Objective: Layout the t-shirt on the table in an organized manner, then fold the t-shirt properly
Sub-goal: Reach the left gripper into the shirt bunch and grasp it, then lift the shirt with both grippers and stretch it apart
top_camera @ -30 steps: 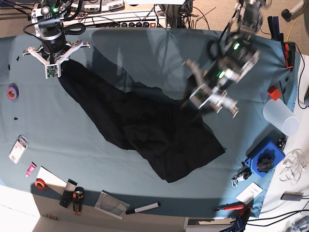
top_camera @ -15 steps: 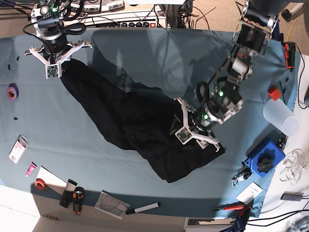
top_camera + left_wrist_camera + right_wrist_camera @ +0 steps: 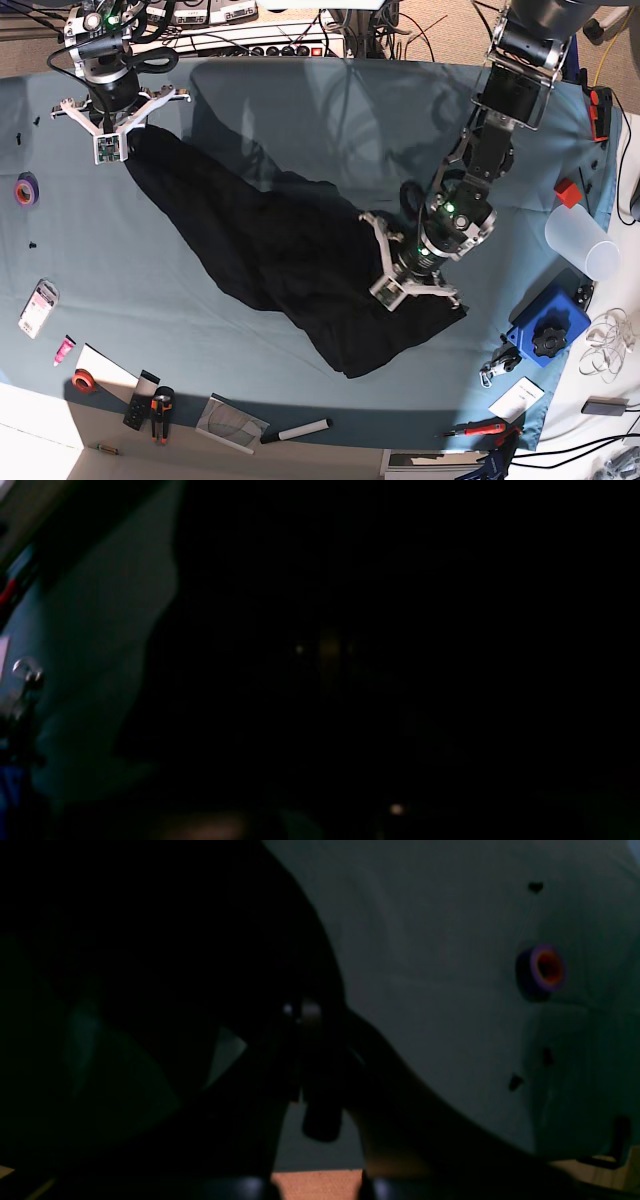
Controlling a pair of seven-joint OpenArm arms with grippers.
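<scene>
the t-shirt (image 3: 290, 255) lies on the table (image 3: 300, 100) as a long crumpled black diagonal, running from the far corner under the right gripper (image 3: 108, 147) down to a wider bunch near the left gripper (image 3: 392, 292). no print shows, so probably graphic side down or folded in.

right gripper sits at the shirt's upper end, jaws pressed together; the wrist view shows black cloth bunched around the closed tips, so it looks to be pinching a corner or hem. likely it's anchoring that end so the other arm can pull the cloth out flat.

left gripper is above the lower, wider part of the shirt, near its right edge. its wrist view is almost all black fabric right against the lens, with a strip of teal at the left. jaws read as closed, but it's held well above the table, so maybe a pinch on the shirt, though the grip itself isn't visible.

shirt is not spread yet, layout step barely begun, no folding.

around: purple tape roll (image 3: 26, 189) at the left edge, well apart from the shirt; marker (image 3: 296, 432) and pliers (image 3: 160, 412) along the near edge; blue box (image 3: 548, 330) and clear cup (image 3: 582, 243) on the right. the blue box and cup are nearest the left arm's pull path and could get clipped if it drags outward.
</scene>
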